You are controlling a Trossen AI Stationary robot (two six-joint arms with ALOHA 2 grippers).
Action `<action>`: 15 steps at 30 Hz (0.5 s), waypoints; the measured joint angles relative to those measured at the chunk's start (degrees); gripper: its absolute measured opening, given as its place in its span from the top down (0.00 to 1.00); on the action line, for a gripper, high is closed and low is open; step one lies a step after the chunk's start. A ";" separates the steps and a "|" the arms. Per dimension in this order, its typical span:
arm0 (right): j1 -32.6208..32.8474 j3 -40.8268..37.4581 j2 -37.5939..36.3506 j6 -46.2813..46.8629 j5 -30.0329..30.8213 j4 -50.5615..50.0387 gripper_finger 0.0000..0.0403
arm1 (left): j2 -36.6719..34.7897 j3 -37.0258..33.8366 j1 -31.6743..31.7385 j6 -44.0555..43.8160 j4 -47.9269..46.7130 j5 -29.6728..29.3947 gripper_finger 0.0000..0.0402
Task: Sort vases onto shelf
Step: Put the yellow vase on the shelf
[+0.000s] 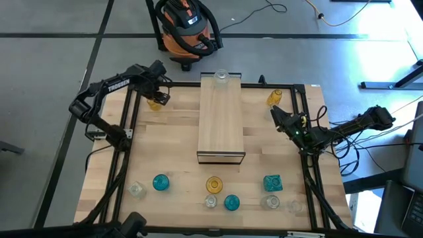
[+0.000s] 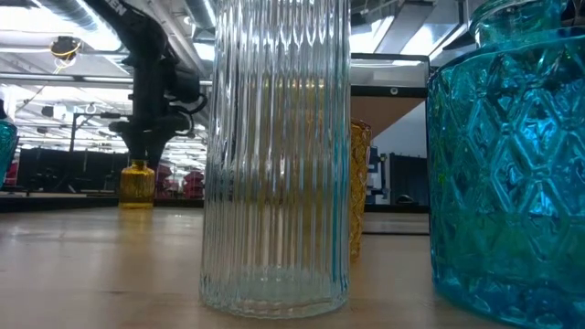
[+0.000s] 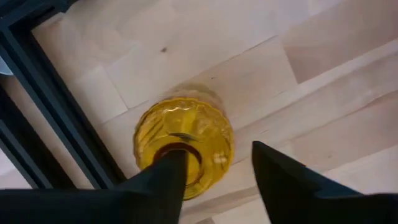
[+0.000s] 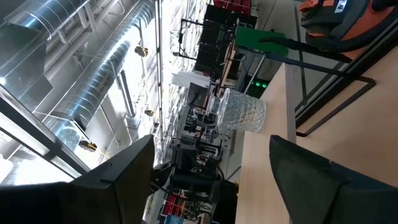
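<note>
An amber vase (image 1: 155,103) (image 3: 183,140) stands upright on its base on the table, at the far left beside the black frame. My left gripper (image 1: 158,97) (image 3: 214,171) points down over it, open: one finger (image 3: 169,173) is over the vase's mouth and the other (image 3: 273,177) is outside its wall. The light-wood shelf (image 1: 221,122) lies in the middle of the table, with a clear vase (image 1: 221,78) (image 4: 241,112) standing on its far end. My right gripper (image 1: 276,114) (image 4: 211,186) waits open at the right, holding nothing. My left gripper comes at the amber vase from above, with the vase's rim (image 3: 214,155) between its two fingers. The outer finger stands a little apart from the wall. The other finger hides the mouth, so I cannot tell whether it touches the vase, which stands on the table.
Another amber vase (image 1: 274,97) stands at the far right. Several vases stand along the near edge: teal (image 1: 160,182), amber (image 1: 213,184), teal (image 1: 272,182), clear (image 1: 137,190). A clear ribbed vase (image 2: 274,155) and a teal one (image 2: 507,155) fill the low view. The black frame (image 1: 127,109) runs beside the left gripper.
</note>
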 joint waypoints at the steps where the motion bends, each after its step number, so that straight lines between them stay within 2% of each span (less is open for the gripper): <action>1: 0.00 0.00 0.00 0.00 -0.02 0.00 0.30 | 0.04 0.03 0.04 0.53 -0.20 0.00 0.66; 3: 0.00 0.00 0.00 0.00 -0.02 0.00 0.30 | 0.05 0.03 0.07 1.05 -0.70 0.37 0.75; 7: 0.00 0.00 0.00 0.00 -0.02 0.00 0.30 | -0.43 0.10 -0.02 2.82 -3.25 5.26 0.93; 9: 0.00 0.00 0.00 -0.02 -0.02 0.00 0.30 | -1.05 -0.04 -0.76 3.21 -4.99 7.90 0.93; 15: 0.00 0.00 0.00 -0.02 0.00 -0.17 0.30 | -5.79 5.57 -8.40 2.11 -13.02 8.67 0.93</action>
